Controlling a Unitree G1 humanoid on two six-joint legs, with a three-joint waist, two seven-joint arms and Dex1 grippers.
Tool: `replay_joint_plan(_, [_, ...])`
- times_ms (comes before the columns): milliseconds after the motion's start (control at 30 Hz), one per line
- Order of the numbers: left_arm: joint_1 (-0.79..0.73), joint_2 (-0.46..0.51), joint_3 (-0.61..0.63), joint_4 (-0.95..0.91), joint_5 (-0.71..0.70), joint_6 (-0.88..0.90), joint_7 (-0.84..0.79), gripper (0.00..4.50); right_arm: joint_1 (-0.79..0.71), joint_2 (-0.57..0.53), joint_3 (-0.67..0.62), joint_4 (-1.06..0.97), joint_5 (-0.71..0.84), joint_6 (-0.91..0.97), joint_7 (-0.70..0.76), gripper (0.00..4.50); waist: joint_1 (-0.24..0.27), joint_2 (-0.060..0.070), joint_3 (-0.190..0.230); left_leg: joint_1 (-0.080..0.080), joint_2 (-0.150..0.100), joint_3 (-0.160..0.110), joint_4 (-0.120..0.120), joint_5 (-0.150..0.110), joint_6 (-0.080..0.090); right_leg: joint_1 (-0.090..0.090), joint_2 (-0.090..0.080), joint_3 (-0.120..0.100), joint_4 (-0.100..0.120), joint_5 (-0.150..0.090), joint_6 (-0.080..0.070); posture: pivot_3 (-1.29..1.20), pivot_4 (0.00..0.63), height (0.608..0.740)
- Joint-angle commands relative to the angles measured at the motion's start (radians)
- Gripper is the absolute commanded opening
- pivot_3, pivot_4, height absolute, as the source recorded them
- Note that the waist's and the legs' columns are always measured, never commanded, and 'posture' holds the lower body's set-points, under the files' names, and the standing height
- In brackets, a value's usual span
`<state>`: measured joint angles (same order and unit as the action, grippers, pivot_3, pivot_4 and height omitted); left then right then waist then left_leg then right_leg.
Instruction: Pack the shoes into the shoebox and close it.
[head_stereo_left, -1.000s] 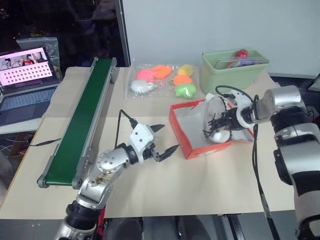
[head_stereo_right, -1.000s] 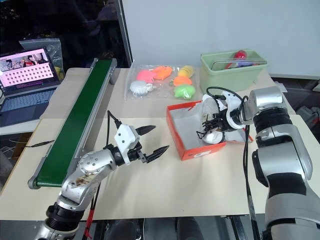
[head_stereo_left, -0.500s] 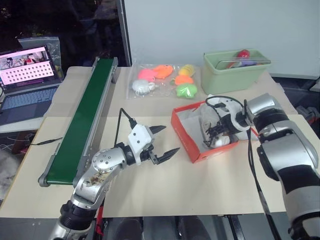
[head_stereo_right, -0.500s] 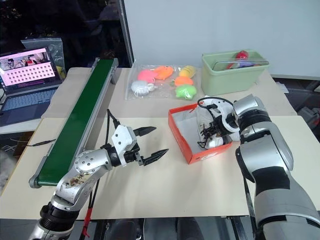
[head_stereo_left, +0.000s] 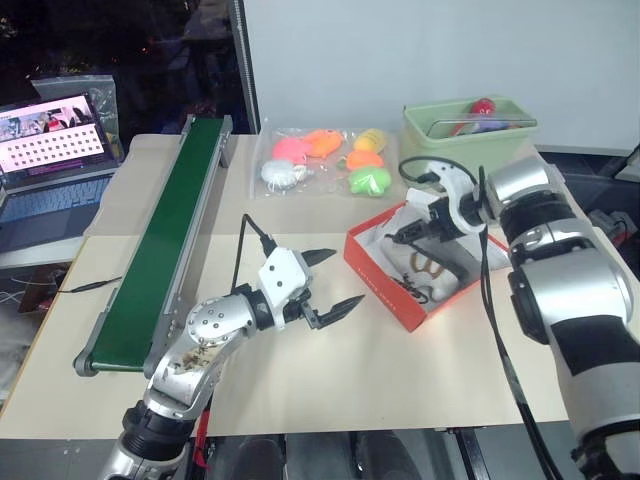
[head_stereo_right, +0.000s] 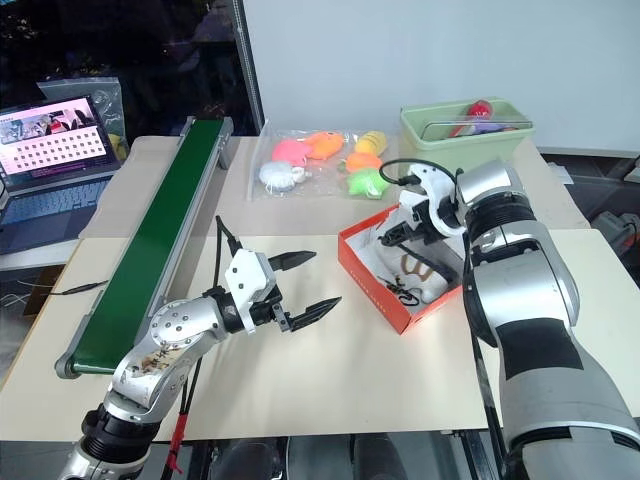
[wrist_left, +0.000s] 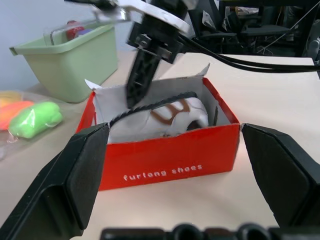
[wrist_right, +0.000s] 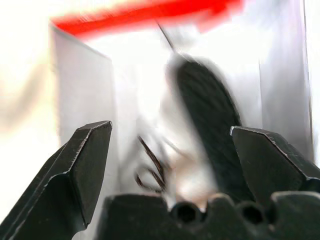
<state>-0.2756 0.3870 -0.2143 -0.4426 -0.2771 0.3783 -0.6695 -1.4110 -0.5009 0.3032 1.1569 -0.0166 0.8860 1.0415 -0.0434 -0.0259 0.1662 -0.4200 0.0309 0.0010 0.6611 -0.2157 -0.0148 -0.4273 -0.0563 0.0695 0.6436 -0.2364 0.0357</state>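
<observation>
Fingers of the left gripper (head_stereo_left: 334, 279) are spread, empty, over bare surface (head_stereo_left: 400, 370). At its two o'clock, the shoebox (head_stereo_left: 385, 285) holds the shoes (head_stereo_left: 428, 268); the right gripper (head_stereo_left: 412, 231) is spread above them. The lid should be swung closed squarely; the green bin (head_stereo_left: 470, 140) crowds twelve o'clock.

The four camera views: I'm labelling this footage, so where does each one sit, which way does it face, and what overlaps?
Left eye view: on the head, looking forward and down over the table; both arms show.
Right eye view: same scene, from beside it.
Left wrist view: along the open left gripper at the shoebox; its two fingers frame it.
Right wrist view: along the open right gripper into the box at a shoe.
All four views show the shoebox and shoe.
</observation>
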Motion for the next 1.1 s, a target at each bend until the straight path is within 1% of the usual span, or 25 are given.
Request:
replay_joint_plan(33, [-0.026,-0.007,0.017,-0.003,-0.004,-0.014,0.007,4.50,-0.020,-0.010,-0.044,-0.108,0.009,0.014,-0.005,4.47,0.000,0.000,0.000,0.000,0.000,0.000,0.000,0.000,0.000,0.000,0.000,0.000,0.000,0.000,0.000,0.00,0.150,0.729])
replay_joint_plan(100, [-0.031,-0.009,0.042,0.012,-0.007,-0.015,0.021,4.50,-0.010,-0.017,-0.076,-0.181,0.024,0.024,-0.034,4.47,0.000,0.000,0.000,0.000,0.000,0.000,0.000,0.000,0.000,0.000,0.000,0.000,0.000,0.000,0.000,0.00,0.150,0.729])
replay_joint_plan(167, [-0.031,-0.015,0.090,0.035,-0.016,-0.008,0.051,4.50,0.000,-0.021,-0.122,-0.272,0.063,0.078,-0.030,4.47,0.000,0.000,0.000,0.000,0.000,0.000,0.000,0.000,0.000,0.000,0.000,0.000,0.000,0.000,0.000,0.00,0.150,0.729])
replay_joint_plan(233, [-0.030,-0.013,0.159,0.081,0.011,-0.018,0.115,4.50,0.072,-0.040,-0.181,-0.505,0.140,0.135,0.002,4.47,0.000,0.000,0.000,0.000,0.000,0.000,0.000,0.000,0.000,0.000,0.000,0.000,0.001,0.000,0.000,0.00,0.150,0.729])
replay_joint_plan(300, [-0.036,-0.012,0.228,0.119,0.030,-0.012,0.184,4.50,0.160,-0.049,-0.252,-0.741,0.214,0.189,-0.001,4.47,0.003,0.000,0.000,0.000,0.001,-0.001,0.000,0.000,0.000,0.000,0.000,-0.001,0.000,0.000,0.000,0.00,0.150,0.729])
replay_joint_plan(367, [-0.041,-0.012,0.303,0.141,0.018,-0.001,0.236,4.50,0.246,-0.042,-0.320,-0.947,0.289,0.243,-0.021,4.47,0.004,0.000,0.000,-0.001,0.001,-0.002,0.000,0.000,0.000,0.000,0.000,-0.002,0.001,0.000,0.000,0.00,0.150,0.729])
replay_joint_plan(433, [-0.042,0.002,0.403,0.168,0.006,0.030,0.297,4.50,0.373,-0.012,-0.391,-1.204,0.377,0.264,-0.051,4.47,0.006,0.000,0.000,-0.002,0.000,-0.003,0.000,0.000,0.000,0.000,-0.001,-0.002,0.004,0.000,0.000,0.00,0.150,0.729])
replay_joint_plan(500, [-0.018,0.047,0.496,0.194,0.007,0.071,0.331,4.50,0.528,0.040,-0.413,-1.453,0.427,0.239,-0.105,4.47,0.005,0.000,0.000,-0.002,0.001,-0.004,0.001,0.000,0.000,0.000,0.000,-0.003,0.004,0.000,0.000,0.00,0.150,0.729])
replay_joint_plan(567, [0.011,0.090,0.551,0.208,0.007,0.090,0.330,4.50,0.639,0.081,-0.385,-1.580,0.437,0.217,-0.166,4.47,0.001,-0.001,-0.001,-0.002,0.001,-0.005,0.000,0.000,0.000,0.000,0.000,-0.004,0.004,0.000,0.000,0.00,0.150,0.729])
replay_joint_plan(600, [0.023,0.107,0.571,0.213,0.001,0.102,0.327,4.50,0.685,0.095,-0.358,-1.612,0.427,0.195,-0.193,4.47,-0.002,-0.001,-0.001,-0.001,0.002,-0.005,0.000,0.000,0.000,0.000,0.000,-0.004,0.004,0.000,0.000,0.00,0.150,0.729])
replay_joint_plan(700, [0.055,0.159,0.621,0.244,-0.003,0.116,0.317,4.50,0.808,0.122,-0.250,-1.644,0.377,0.038,-0.230,4.47,-0.001,-0.002,-0.001,0.001,0.001,-0.003,0.001,0.000,0.000,0.002,-0.001,-0.003,0.002,0.000,0.000,0.00,0.150,0.729])
replay_joint_plan(767, [0.068,0.188,0.632,0.267,0.010,0.114,0.316,4.50,0.849,0.161,-0.192,-1.605,0.347,-0.076,-0.254,4.47,0.000,-0.002,0.000,0.003,0.000,-0.003,0.002,0.000,-0.001,0.003,-0.001,-0.003,0.003,0.000,0.000,0.00,0.150,0.729])
replay_joint_plan(800, [0.071,0.197,0.637,0.274,0.012,0.114,0.316,4.50,0.866,0.172,-0.144,-1.573,0.308,-0.163,-0.260,4.47,0.000,-0.002,0.000,0.004,0.000,-0.003,0.002,0.001,-0.001,0.004,-0.001,-0.003,0.003,0.000,0.000,0.00,0.150,0.729])
replay_joint_plan(867, [0.074,0.208,0.646,0.277,0.005,0.120,0.319,4.50,0.885,0.181,-0.088,-1.536,0.267,-0.258,-0.262,4.47,-0.001,-0.003,-0.001,0.007,0.001,-0.003,0.002,0.001,-0.001,0.005,0.000,-0.003,0.003,0.000,0.000,0.00,0.150,0.729])
replay_joint_plan(1000, [0.084,0.220,0.648,0.272,-0.005,0.130,0.312,4.50,0.890,0.194,-0.056,-1.495,0.263,-0.331,-0.260,4.47,0.002,-0.004,0.000,0.005,0.001,-0.003,0.002,0.001,-0.001,0.004,0.000,-0.003,0.003,0.000,0.000,0.00,0.150,0.729])
replay_joint_plan(1100, [0.119,0.243,0.645,0.266,0.008,0.157,0.305,4.50,0.901,0.200,-0.030,-1.487,0.269,-0.336,-0.253,4.47,0.001,-0.004,0.000,0.005,0.001,-0.003,0.001,0.000,-0.001,0.004,0.000,-0.003,0.002,0.000,0.000,0.00,0.150,0.729])
